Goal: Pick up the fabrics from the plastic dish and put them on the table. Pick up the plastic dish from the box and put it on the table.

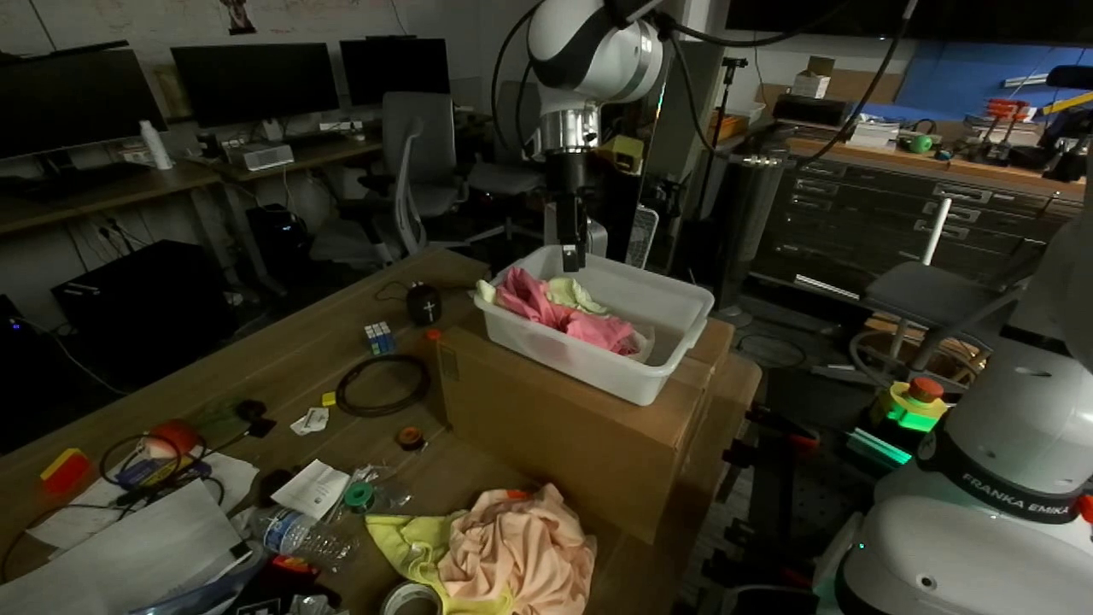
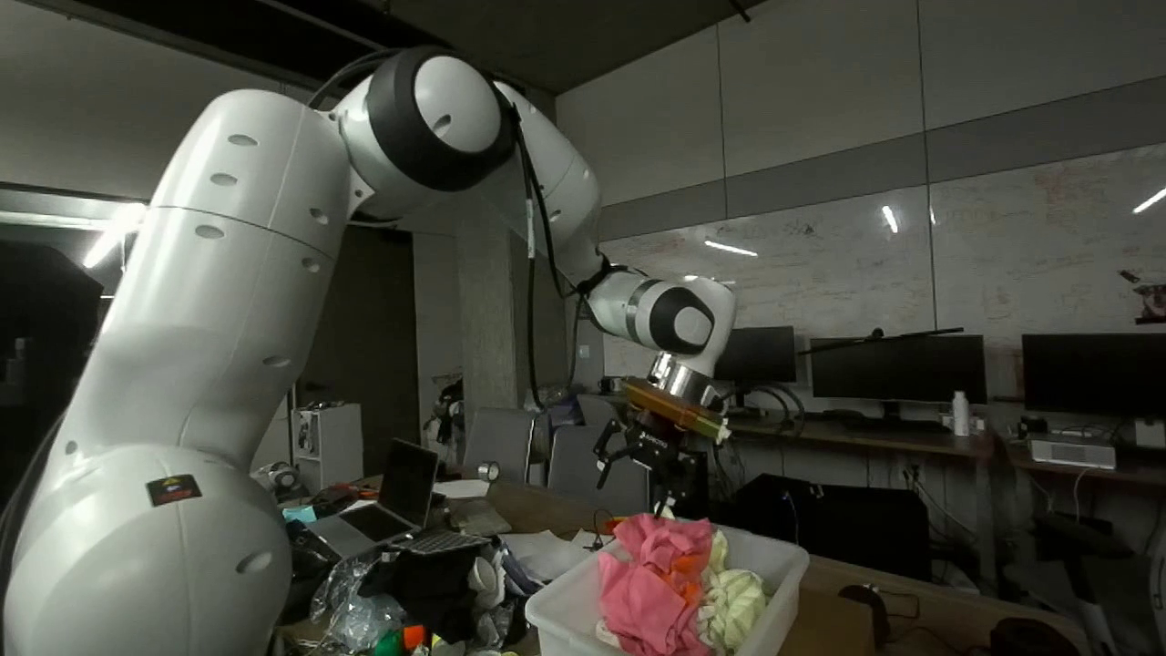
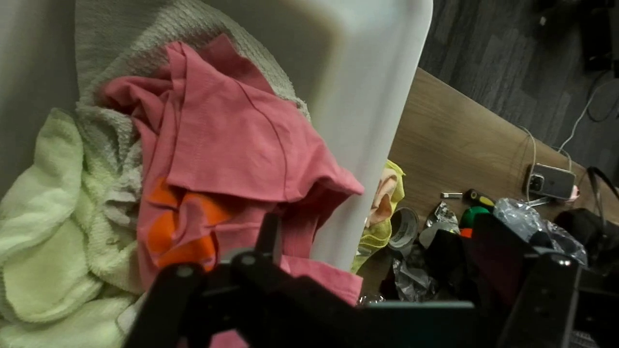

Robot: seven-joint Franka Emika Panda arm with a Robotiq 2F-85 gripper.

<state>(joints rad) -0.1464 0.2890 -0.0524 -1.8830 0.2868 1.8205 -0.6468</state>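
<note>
Pink cloth (image 3: 232, 145) lay heaped beside pale-green cloth (image 3: 46, 270) in the plastic dish (image 1: 615, 374). Gripper (image 1: 573, 254) hung just above dish, spread wide, nothing held; contact w/ cloth unclear. Both cloths looked soft, light & floppy, prob. easiest pinched by a raised fold. Dish, atop box (image 1: 555, 427), seemed lightish, semi-stiff, poss. slick: best hold prob. rim (image 1: 692, 330), once emptied.
</note>
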